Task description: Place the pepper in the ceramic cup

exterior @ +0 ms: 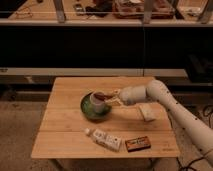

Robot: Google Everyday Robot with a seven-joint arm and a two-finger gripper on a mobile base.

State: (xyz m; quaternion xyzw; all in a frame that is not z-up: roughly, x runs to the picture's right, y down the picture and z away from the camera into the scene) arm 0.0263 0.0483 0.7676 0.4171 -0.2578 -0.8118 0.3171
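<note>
We see the gripper [113, 98] clenched on the pepper [103, 95] just over the ceramic cup [98, 102] on the green plate [88, 111] — releasing off-centre could drop it outside the rim.

One wooden table [70, 130] carries everything. At its centre sits one dark green plate [89, 112], and on that stands one ceramic cup [98, 103]. One pepper [103, 94] is over the cup's rim at about 1 o'clock. One gripper [113, 98], on the single white arm [170, 102], is at the cup's 3 o'clock. One pale block [147, 113] lies at 4 o'clock from the plate. At 6 o'clock lie one white bottle and one brown box [137, 144].
</note>
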